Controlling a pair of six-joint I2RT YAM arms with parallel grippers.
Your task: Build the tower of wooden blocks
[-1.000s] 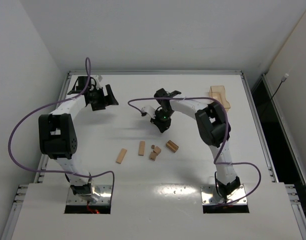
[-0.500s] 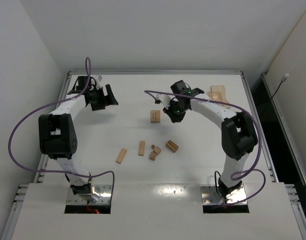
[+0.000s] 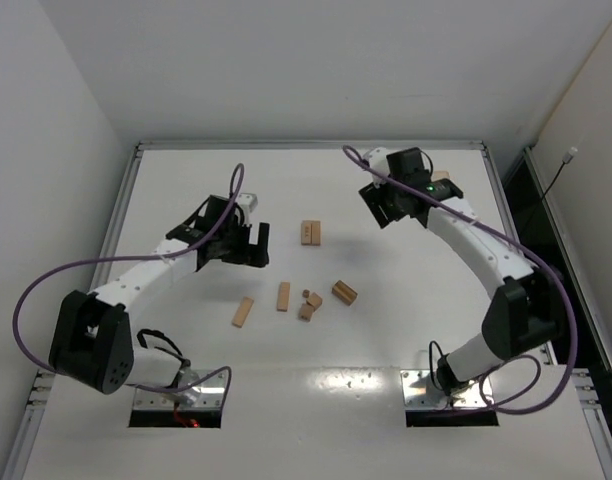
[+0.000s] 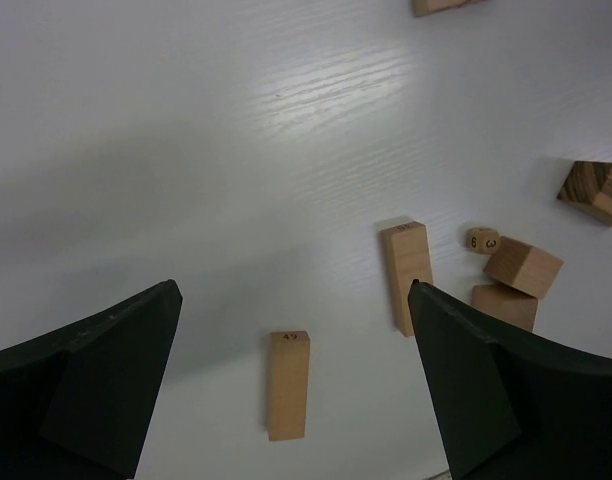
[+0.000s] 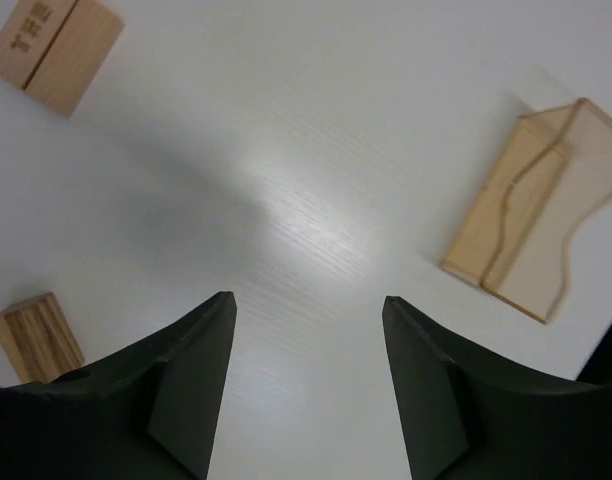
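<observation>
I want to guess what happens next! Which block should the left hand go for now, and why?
Probably lower the left hand onto the plank seen lying flat between its open fingers. The hand is empty, and that plank sits apart from the others.

A translucent amber box (image 5: 531, 215) lies on the white table (image 3: 186, 180), at the right of the right wrist view. Overhead it sits upper right, only partly visible. White walls (image 3: 286, 70) fill the top.

Pale-brown blocks (image 3: 283, 296) — a dark-striped block (image 3: 344, 292) — white table (image 3: 186, 180)
</observation>
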